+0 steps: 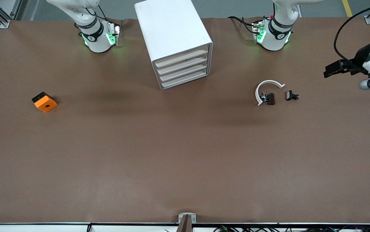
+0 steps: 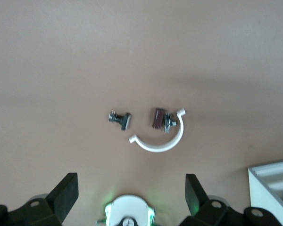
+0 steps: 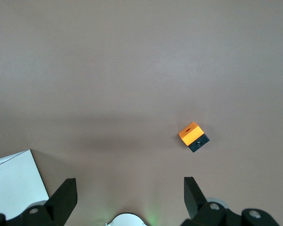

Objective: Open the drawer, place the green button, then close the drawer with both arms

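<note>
The white cabinet (image 1: 172, 38) stands between the arm bases, and its four beige-fronted drawers (image 1: 182, 69) are all shut. The button (image 1: 291, 95) lies on the table toward the left arm's end, beside a dark brown clip with a white arc (image 1: 268, 95). It also shows in the left wrist view (image 2: 120, 119), where its green cap is not visible. My left gripper (image 1: 333, 69) hangs open and empty high over the table's left-arm end, well apart from the button (image 2: 132, 188). My right gripper (image 3: 129, 193) is open and empty, high above the table, and mostly out of the front view.
An orange block with a hole (image 1: 44, 101) lies toward the right arm's end and also shows in the right wrist view (image 3: 193, 136). The clip (image 2: 162, 129) lies between the button and the cabinet (image 2: 273, 183). A cabinet corner shows in the right wrist view (image 3: 14, 181).
</note>
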You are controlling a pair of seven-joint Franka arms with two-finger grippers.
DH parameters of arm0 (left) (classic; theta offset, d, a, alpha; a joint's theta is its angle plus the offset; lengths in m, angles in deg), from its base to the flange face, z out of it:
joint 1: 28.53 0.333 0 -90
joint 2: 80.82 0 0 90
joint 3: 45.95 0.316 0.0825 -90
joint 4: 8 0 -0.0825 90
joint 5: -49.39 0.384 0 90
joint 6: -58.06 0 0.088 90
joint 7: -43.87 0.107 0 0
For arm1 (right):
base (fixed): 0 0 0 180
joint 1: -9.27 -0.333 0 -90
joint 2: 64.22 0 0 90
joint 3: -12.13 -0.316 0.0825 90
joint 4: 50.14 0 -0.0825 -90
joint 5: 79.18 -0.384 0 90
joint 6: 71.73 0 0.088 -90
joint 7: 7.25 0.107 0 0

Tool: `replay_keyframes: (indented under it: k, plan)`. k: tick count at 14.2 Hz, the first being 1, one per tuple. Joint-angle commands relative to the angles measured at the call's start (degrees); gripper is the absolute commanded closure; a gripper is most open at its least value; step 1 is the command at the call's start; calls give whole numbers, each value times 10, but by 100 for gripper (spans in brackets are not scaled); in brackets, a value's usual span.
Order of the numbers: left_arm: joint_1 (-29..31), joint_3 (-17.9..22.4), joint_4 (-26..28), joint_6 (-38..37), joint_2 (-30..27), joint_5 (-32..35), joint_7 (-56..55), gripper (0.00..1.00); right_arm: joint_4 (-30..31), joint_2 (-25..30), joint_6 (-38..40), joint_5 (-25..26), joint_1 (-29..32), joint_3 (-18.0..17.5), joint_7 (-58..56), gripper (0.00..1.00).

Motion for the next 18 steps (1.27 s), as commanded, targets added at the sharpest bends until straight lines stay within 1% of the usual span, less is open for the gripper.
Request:
replay_keyframes:
  k: [1, 3, 5, 6, 7, 8, 10, 12, 15, 18]
  plan:
    - [5, -1, 85, 62, -78, -5, 9, 0, 14, 15, -1, -10, 6, -5, 24, 0]
    - [7, -1, 61, 64, -73, -3, 13, 0, 14, 15, -2, -10, 5, -7, 46, 0]
    - [6, -2, 23, 69, -48, 1, 26, 0, 15, 15, -3, -10, 5, -8, 46, 0]
    - [8, -8, 2, 70, -36, 2, 33, 0, 15, 15, -3, -10, 3, -9, 46, 0]
    - [25, -24, -16, 70, -27, 5, 37, 0, 15, 15, -3, -10, 3, -9, 46, 0]
    - [46, -50, -32, 70, -21, 4, 38, 0, 15, 15, -3, -10, 2, -11, 46, 0]
    - [33, -51, -55, 66, -13, 4, 35, 0, 15, 15, -4, -7, 0, -12, 46, 0]
    - [20, -43, -56, 58, -9, 3, 25, 0, 15, 15, -2, -5, -1, -12, 46, 0]
    - [25, -43, -56, 57, -9, 0, 25, 0, 15, 15, -4, -4, -1, -12, 45, 0]
    - [28, -42, -57, 37, -11, -2, 26, 0, 17, 16, -1, -3, -1, -12, 46, 0]
